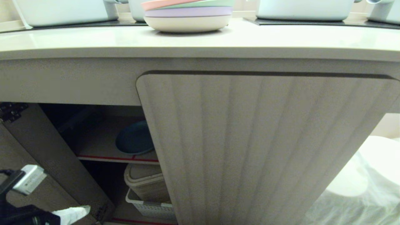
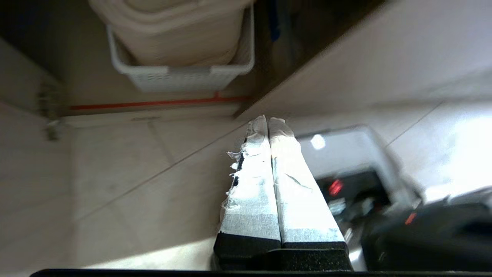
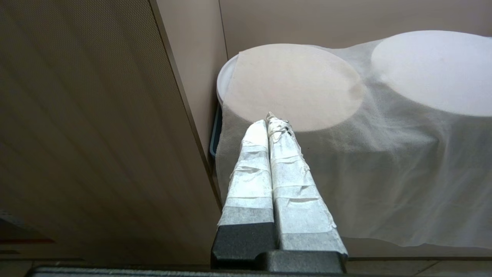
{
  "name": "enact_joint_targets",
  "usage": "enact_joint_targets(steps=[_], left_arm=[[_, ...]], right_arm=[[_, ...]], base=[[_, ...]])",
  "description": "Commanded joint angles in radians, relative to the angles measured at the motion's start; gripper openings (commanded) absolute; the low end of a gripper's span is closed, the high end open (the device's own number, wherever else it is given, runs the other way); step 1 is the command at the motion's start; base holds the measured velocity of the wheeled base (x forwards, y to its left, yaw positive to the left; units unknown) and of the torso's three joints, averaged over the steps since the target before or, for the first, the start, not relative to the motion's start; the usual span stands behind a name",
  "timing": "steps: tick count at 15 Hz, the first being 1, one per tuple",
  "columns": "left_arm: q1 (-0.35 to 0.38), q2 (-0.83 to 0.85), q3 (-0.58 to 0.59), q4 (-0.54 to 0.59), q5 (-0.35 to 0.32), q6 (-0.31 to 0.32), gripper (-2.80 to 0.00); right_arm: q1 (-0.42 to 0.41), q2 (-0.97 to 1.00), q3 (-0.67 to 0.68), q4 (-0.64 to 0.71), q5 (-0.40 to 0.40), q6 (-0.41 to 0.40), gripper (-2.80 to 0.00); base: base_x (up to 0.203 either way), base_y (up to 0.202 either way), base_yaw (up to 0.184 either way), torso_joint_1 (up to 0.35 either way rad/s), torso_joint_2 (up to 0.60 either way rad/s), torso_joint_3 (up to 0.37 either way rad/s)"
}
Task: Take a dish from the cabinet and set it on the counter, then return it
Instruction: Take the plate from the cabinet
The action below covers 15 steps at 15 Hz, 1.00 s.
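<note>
The blue dish (image 1: 134,139) lies on the red-edged inner shelf (image 1: 118,158) of the cabinet (image 1: 265,140), whose left door (image 1: 47,150) stands open. Above it runs the cream counter (image 1: 281,39). My left gripper (image 1: 73,214) is low at the bottom left, in front of the opening and well below the dish. Its taped fingers (image 2: 250,181) are pressed together with nothing between them, over the floor tiles. My right gripper (image 3: 269,121) is out of the head view. It hangs shut and empty beside the closed ribbed door (image 3: 77,134).
A stack of pastel plates (image 1: 187,15) and pale blue pots stand on the counter. Under the shelf a white basket (image 2: 180,73) holds a beige lidded container (image 1: 145,181). Cloth-covered round things (image 3: 300,84) stand to the right of the cabinet.
</note>
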Motion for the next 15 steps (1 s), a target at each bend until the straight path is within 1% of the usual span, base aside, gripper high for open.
enact_joint_targets(steps=[1, 3, 5, 7, 8, 10, 13, 15], left_arm=[[-0.008, 0.152, 0.011, -0.13, -0.013, -0.083, -2.8], [-0.013, 0.212, 0.02, -0.203, -0.05, -0.151, -2.8], [-0.013, 0.288, 0.026, -0.335, -0.082, -0.254, -2.8], [-0.017, 0.327, 0.066, -0.478, -0.089, -0.359, -2.8], [-0.027, 0.351, 0.087, -0.524, -0.089, -0.39, -2.8], [-0.03, 0.398, 0.093, -0.605, -0.088, -0.423, -2.8], [-0.031, 0.473, 0.088, -0.723, -0.086, -0.431, -2.8], [-0.038, 0.524, 0.089, -0.851, -0.087, -0.455, -2.8]], right_arm=[[0.0, 0.0, 0.0, 0.0, 0.0, 0.0, -2.8], [0.0, 0.0, 0.0, 0.0, 0.0, 0.0, -2.8], [0.0, 0.0, 0.0, 0.0, 0.0, 0.0, -2.8], [0.0, 0.0, 0.0, 0.0, 0.0, 0.0, -2.8], [0.0, 0.0, 0.0, 0.0, 0.0, 0.0, -2.8], [0.0, 0.0, 0.0, 0.0, 0.0, 0.0, -2.8], [0.0, 0.0, 0.0, 0.0, 0.0, 0.0, -2.8], [0.0, 0.0, 0.0, 0.0, 0.0, 0.0, -2.8]], base=[[0.0, 0.0, 0.0, 0.0, 0.0, 0.0], [0.0, 0.0, 0.0, 0.0, 0.0, 0.0], [0.0, 0.0, 0.0, 0.0, 0.0, 0.0], [0.0, 0.0, 0.0, 0.0, 0.0, 0.0], [0.0, 0.0, 0.0, 0.0, 0.0, 0.0], [0.0, 0.0, 0.0, 0.0, 0.0, 0.0], [0.0, 0.0, 0.0, 0.0, 0.0, 0.0], [0.0, 0.0, 0.0, 0.0, 0.0, 0.0]])
